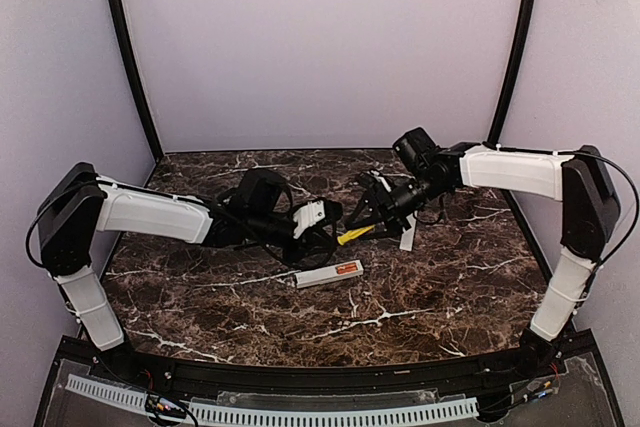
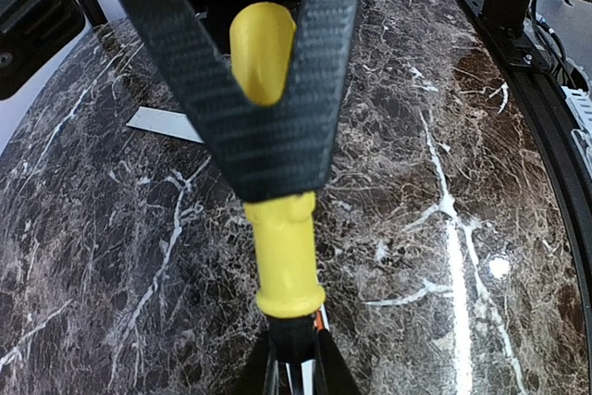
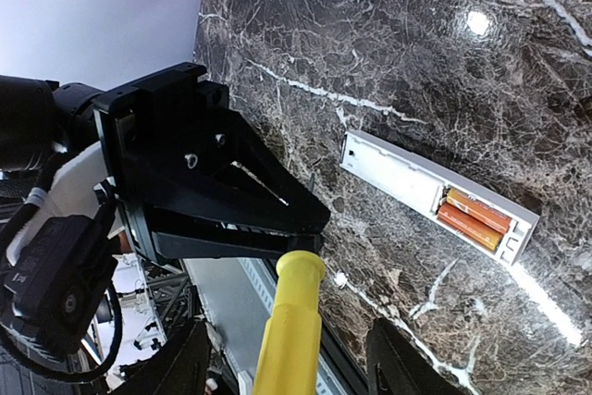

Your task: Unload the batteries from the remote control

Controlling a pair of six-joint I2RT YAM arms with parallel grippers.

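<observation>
Top external: dark marble desk (image 1: 450, 287), with the left gripper (image 1: 322, 227) and right gripper (image 3: 291, 335) meeting nose to nose mid-desk. The left gripper's jaws are clamped tight on the dark shaft end of a screwdriver (image 1: 352, 236), which is held above the desk. The right gripper's jaws are apart, one on each side of the screwdriver with gaps showing, so they are not gripping. The remote control (image 1: 330, 274) lies flat on the desk just nearer the near edge than both grippers, bay uncovered and facing up. A white cover strip (image 2: 166, 124) lies flat on the desk, apart from the remote control. Two orange batteries (image 3: 474, 216) sit side by side in the bay at one end.
</observation>
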